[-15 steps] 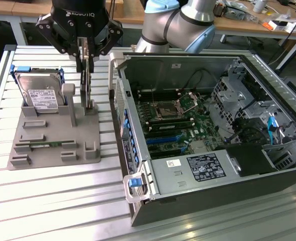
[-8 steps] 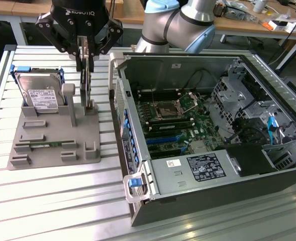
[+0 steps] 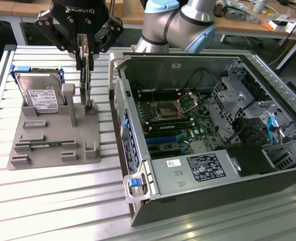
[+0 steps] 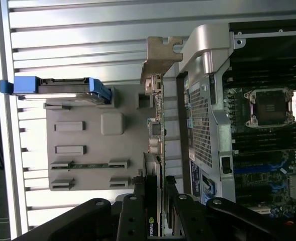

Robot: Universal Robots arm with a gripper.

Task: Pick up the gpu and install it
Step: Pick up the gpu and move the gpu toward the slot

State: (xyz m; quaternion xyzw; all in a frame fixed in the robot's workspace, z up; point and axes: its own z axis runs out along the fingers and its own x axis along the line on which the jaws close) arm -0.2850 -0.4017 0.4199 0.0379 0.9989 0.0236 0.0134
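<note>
Exterior view: gripper clamped on upright gpu (edge-on) on grey holder.

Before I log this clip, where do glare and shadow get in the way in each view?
Exterior view: light sheens off the table slats nearest the camera; the computer case interior sits in shade. Wrist view: the slats beside the hard drive wash out white, the gpu bracket glints, the pincer is a dark shadowed mass.
</note>
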